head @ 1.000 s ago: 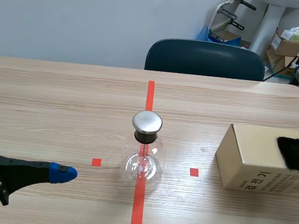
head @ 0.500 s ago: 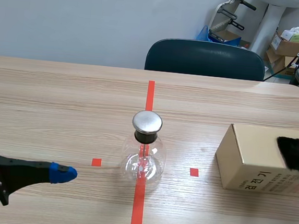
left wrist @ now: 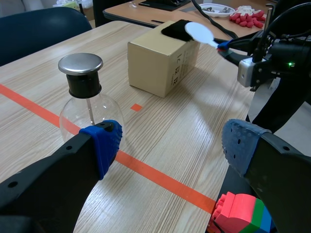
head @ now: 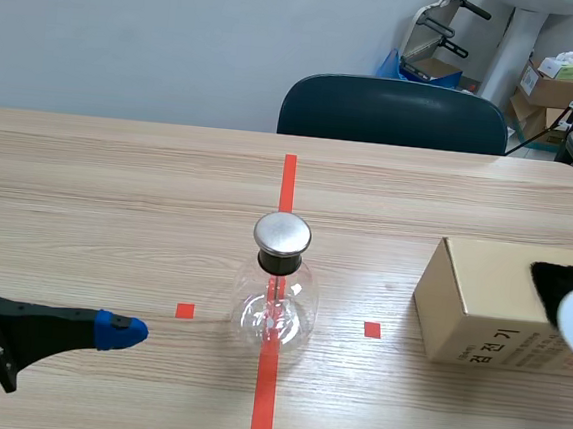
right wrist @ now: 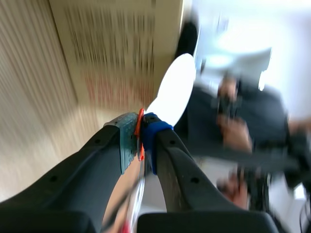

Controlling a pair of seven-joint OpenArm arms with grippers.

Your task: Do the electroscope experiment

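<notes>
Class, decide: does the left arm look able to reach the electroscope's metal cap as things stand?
Probably yes: the left gripper is open, the metal cap stands just ahead, and only table lies between.

Both arms are matte black with thick fingers. The left gripper (left wrist: pixel 170 145) has blue dotted pads (left wrist: pixel 103 144). The right gripper (right wrist: pixel 141 135) has one grey-green, one blue.

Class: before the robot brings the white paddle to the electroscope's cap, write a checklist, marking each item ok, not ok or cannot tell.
1. The right gripper is shut on the white paddle: ok.
2. The electroscope stands upright on the tape line: ok.
3. Its metal cap is uncovered: ok.
4. The left gripper is open, apart from the electroscope: ok.
5. The white paddle was charged on the black cloth: cannot tell.
</notes>
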